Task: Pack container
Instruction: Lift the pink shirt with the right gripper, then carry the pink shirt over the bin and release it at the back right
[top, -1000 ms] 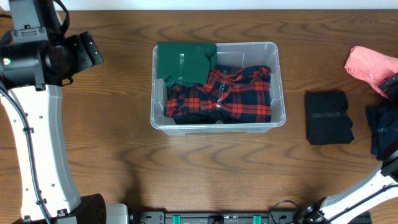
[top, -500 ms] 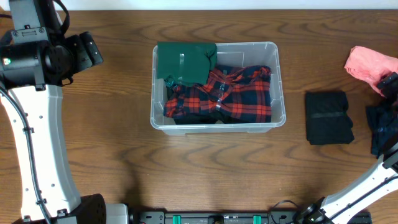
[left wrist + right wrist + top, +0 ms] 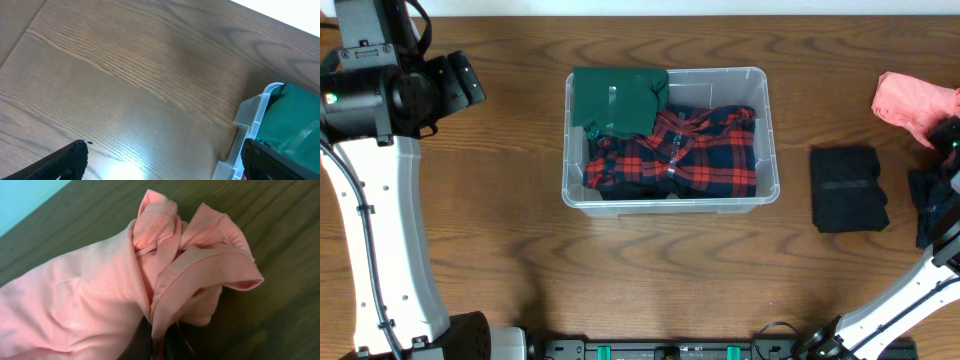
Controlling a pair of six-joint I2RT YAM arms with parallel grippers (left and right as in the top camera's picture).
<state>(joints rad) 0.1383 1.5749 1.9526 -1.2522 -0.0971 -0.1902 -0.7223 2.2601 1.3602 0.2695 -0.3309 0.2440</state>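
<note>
One wood-grain table (image 3: 650, 280) bears the container (image 3: 715, 90); beyond, perhaps white floor (image 3: 720, 5).

The container (image 3: 670, 206) is opaque and light grey. Inside it lie a plain dark green garment (image 3: 618, 100) and a red-and-navy plaid shirt (image 3: 685, 152). Right of the container lie a black cloth (image 3: 847, 188), a dark navy cloth (image 3: 930, 205) and a pink cloth (image 3: 908, 100). The table (image 3: 620, 280) is brown wood grain.

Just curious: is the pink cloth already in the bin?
No, the pink cloth sits outside, far right of the bin.
</note>
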